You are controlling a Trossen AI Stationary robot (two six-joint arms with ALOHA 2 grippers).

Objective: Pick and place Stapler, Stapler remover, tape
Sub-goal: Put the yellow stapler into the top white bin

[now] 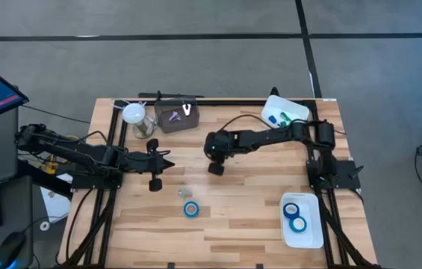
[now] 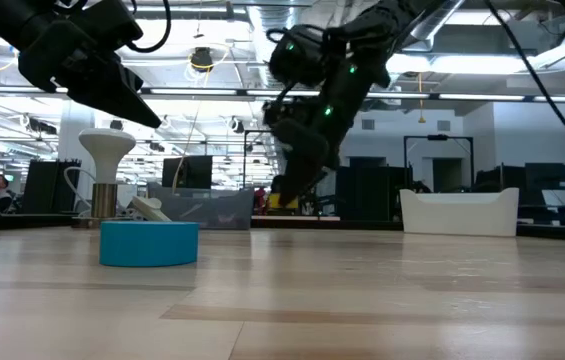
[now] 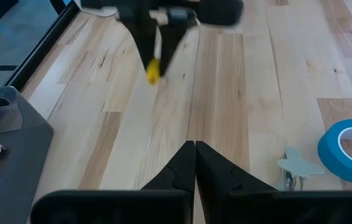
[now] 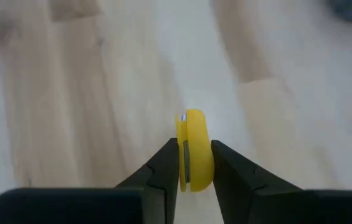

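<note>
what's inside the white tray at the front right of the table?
The white tray holds two blue tape rolls lying flat, side by side. Whether anything lies under them is hidden. A third tape roll sits out on the table.

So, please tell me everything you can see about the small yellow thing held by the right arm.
The small yellow thing is a glossy, rounded piece, plastic by its look, with a thin metal part along one edge. The right tool is shut on it, one finger on each side, holding it edge-on above the bare wooden table. Nothing else touches it.
</note>
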